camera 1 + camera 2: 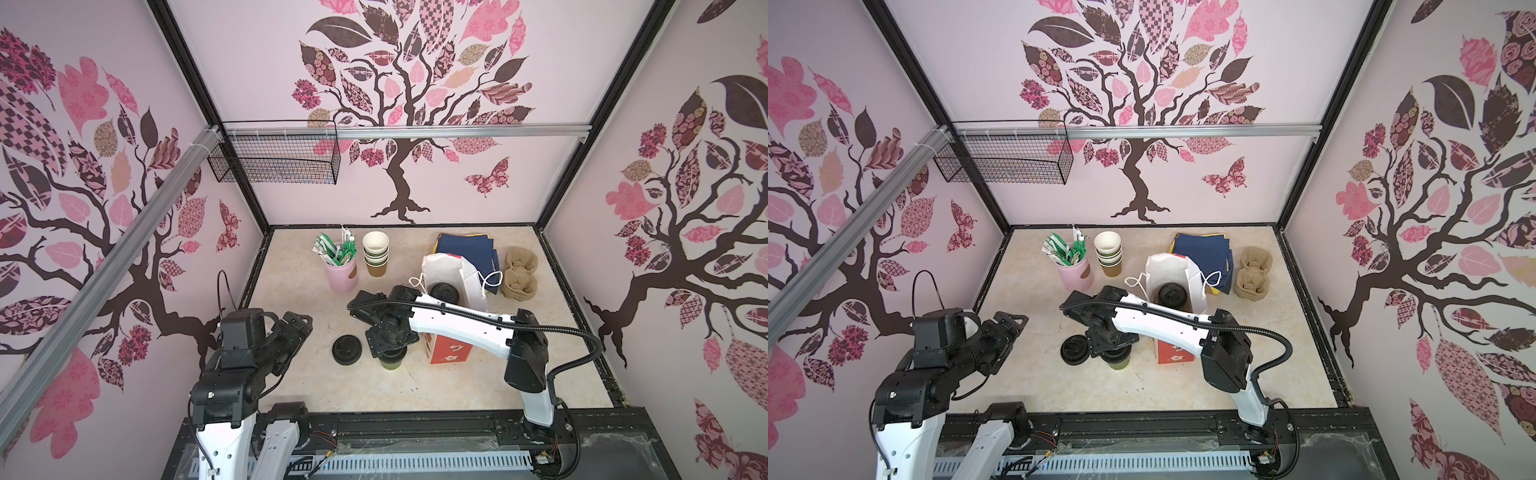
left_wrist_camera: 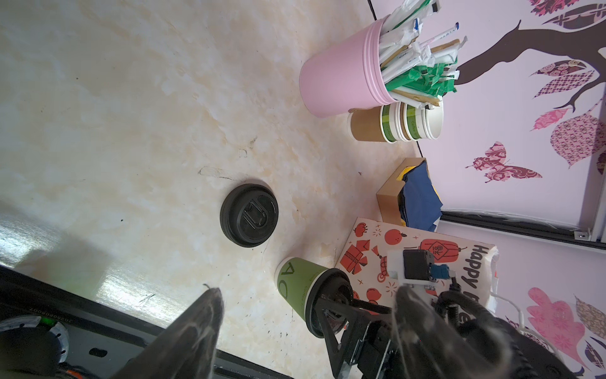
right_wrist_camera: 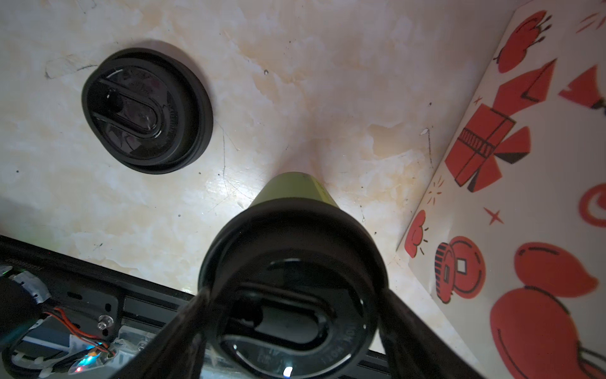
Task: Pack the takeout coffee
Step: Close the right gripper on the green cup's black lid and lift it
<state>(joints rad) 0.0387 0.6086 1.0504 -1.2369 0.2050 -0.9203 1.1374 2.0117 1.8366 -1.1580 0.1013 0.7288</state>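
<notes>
One takeout coffee, a green cup (image 1: 392, 365) (image 1: 1119, 365) (image 2: 295, 285) (image 3: 292, 187) with a black sip lid, stands upright on the table beside the printed paper bag (image 1: 449, 353) (image 1: 1173, 353) (image 2: 370, 242) (image 3: 524, 164). My right gripper (image 1: 390, 353) (image 1: 1113, 353) (image 3: 293, 292) comes down from above, its fingers pressed on both sides of that lid. A second black sip lid (image 1: 444, 294) (image 1: 1171, 296) shows inside the open bag; the cup under it is hidden. My left gripper (image 1: 305, 322) (image 1: 1019, 322) (image 2: 310, 292) hovers open and empty at the table's left.
A squat stack of bare black lids (image 1: 345, 351) (image 2: 249, 215) (image 3: 146, 111) sits just left of the cup. At the back stand a pink cup of straws (image 1: 341, 274), stacked paper cups (image 1: 376, 253), blue napkins (image 1: 465, 249) and brown cup carriers (image 1: 519, 270).
</notes>
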